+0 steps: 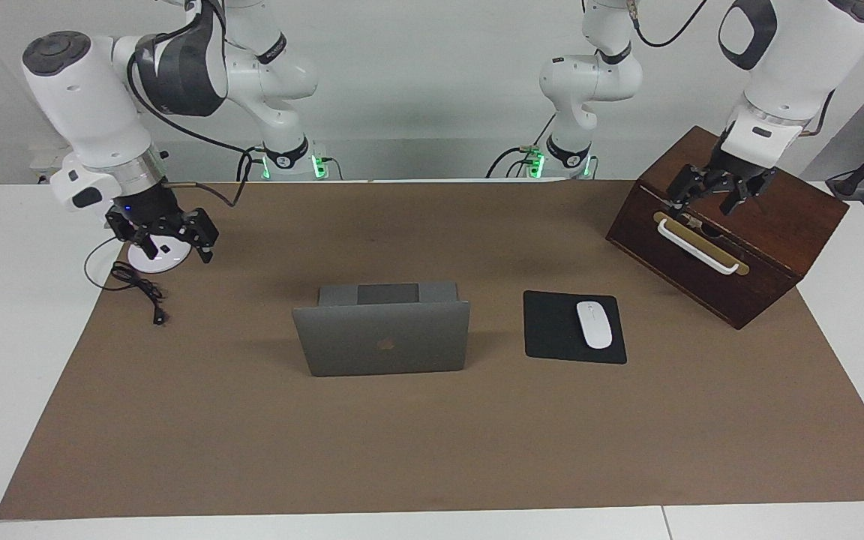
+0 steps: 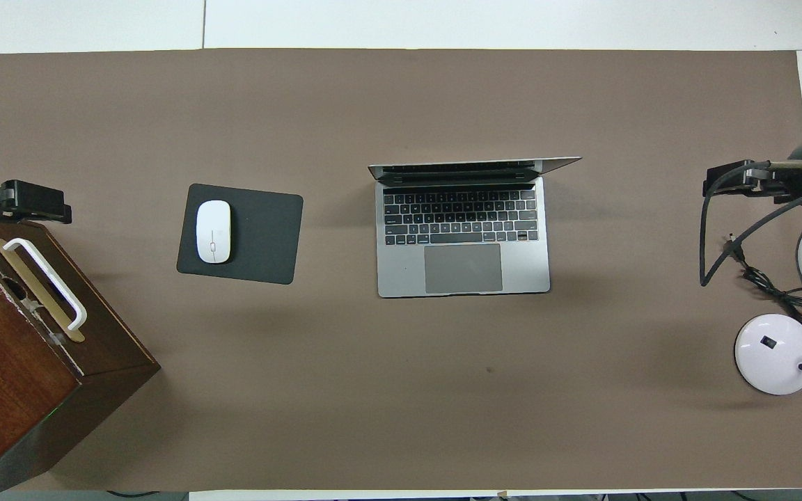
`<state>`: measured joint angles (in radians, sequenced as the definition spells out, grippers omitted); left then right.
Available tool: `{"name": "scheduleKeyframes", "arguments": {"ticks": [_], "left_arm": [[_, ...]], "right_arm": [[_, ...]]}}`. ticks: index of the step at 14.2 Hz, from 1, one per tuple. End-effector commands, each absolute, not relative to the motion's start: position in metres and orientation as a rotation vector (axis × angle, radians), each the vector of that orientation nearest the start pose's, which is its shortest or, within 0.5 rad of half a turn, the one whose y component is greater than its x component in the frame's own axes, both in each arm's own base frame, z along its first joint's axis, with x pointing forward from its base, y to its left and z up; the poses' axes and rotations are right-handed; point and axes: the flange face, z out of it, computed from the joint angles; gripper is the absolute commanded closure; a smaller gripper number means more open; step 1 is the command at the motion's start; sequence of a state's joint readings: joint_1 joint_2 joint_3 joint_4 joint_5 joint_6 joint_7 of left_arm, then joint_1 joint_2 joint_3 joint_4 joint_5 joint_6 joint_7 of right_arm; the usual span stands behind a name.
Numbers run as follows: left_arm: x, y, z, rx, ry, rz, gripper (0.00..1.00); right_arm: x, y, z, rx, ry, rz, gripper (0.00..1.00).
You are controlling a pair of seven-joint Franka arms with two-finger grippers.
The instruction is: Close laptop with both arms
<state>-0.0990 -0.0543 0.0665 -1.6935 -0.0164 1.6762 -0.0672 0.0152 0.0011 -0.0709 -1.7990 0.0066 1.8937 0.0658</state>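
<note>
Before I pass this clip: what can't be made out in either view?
- Laptop screen: facing view shows only the lid's back; overhead sees it edge-on.
- Wooden box: cut off by the overhead view's edge.
- Box contents: hidden by its walls in both views.
- Round white base: partly hidden by the right gripper, facing view.

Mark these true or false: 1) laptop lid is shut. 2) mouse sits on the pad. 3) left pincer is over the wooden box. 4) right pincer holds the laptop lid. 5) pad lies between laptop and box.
1) False. The laptop stands open, its keyboard showing and its lid upright.
2) True. The mouse lies on the pad.
3) True. The left pincer hangs open over the box, above its white handle.
4) False. The right pincer is open and holds nothing, over the right arm's end of the table, well apart from the laptop.
5) True. The pad lies beside the laptop, toward the left arm's end, with the box further that way.
</note>
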Motion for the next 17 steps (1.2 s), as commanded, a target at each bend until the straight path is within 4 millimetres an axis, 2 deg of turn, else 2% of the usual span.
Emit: {"name": "scheduleKeyframes", "arguments": {"ticks": [1, 17], "left_arm": [[0.5413, -0.0172, 0.6097, -3.175, -0.064, -0.068, 0.0], [0.5396, -0.0193, 0.6077, -3.174, -0.057, -0.068, 0.0]], "right_arm": [[0.5691, -0.0354, 0.5464, -3.113, 0.16, -0.175, 0.0], [0.57, -0.0364, 0.5473, -3.112, 0.16, -0.19, 0.0]]}}
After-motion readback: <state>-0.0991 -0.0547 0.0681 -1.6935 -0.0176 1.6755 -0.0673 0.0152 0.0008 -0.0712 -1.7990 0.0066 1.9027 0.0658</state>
